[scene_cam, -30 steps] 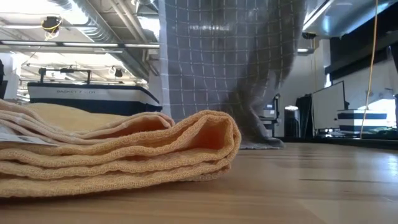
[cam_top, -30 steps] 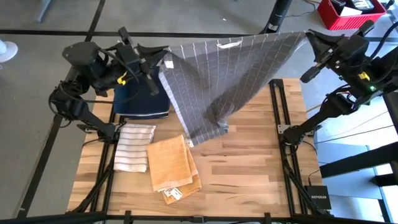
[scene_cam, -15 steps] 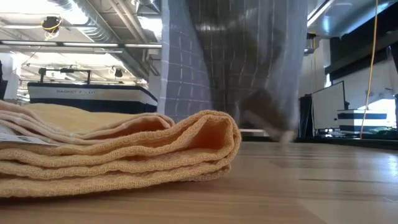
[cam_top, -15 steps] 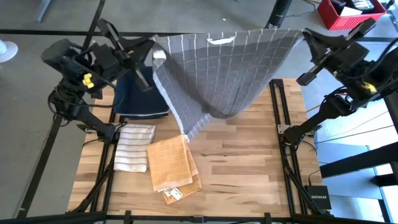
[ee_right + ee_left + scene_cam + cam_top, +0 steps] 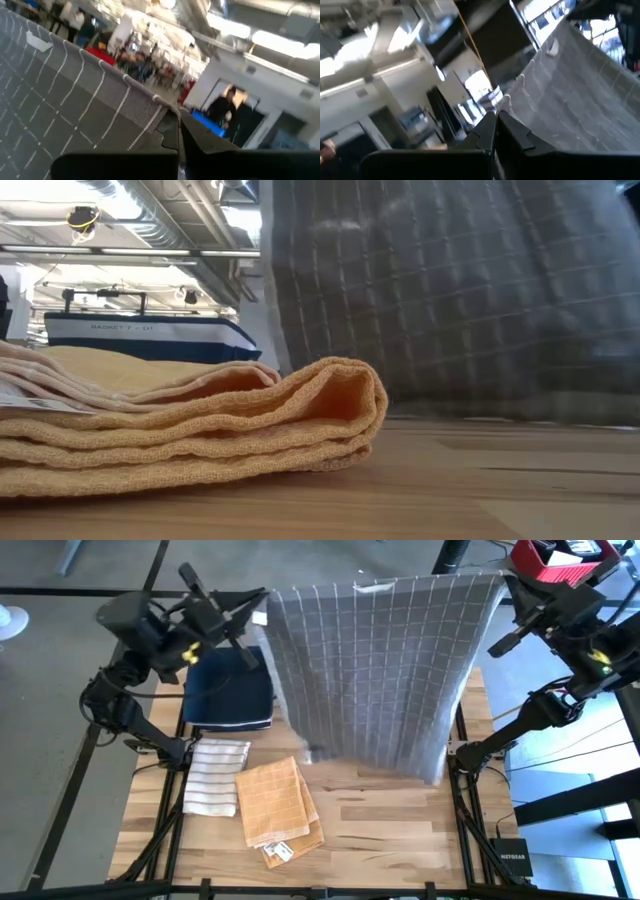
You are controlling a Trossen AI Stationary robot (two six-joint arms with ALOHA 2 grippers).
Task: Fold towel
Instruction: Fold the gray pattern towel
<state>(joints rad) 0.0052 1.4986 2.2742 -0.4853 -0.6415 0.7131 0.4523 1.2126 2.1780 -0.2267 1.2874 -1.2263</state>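
Observation:
A grey towel with a white grid hangs spread out as a wide sheet between my two grippers, above the far half of the wooden table. My left gripper is shut on its top left corner, and my right gripper is shut on its top right corner. The top edge, with a small white label, runs nearly straight between them. In the low view the towel's lower edge hangs close to the table; whether it touches cannot be told. My left gripper pinches the towel's top left corner between its two shut fingers, coming nearly level from the table's left. The towel hangs below the fingers, its top edge drawn toward the other gripper. My right gripper pinches the towel's top right corner between its two shut fingers, coming nearly level from the table's right. The cloth hangs from the hold, its top edge drawn straight.
A navy fabric basket stands at the far left of the table. A folded white striped towel and a folded orange towel lie near the left front. Bare wood shows at the right front. A red bin stands beyond the table.
The towel hung bunched and slack with its lower end on the table. That end has lifted off and swung toward the near edge, and the cloth has spread into a flat sheet. Both grippers have shifted a little, drawing the top edge straight, and stayed shut.

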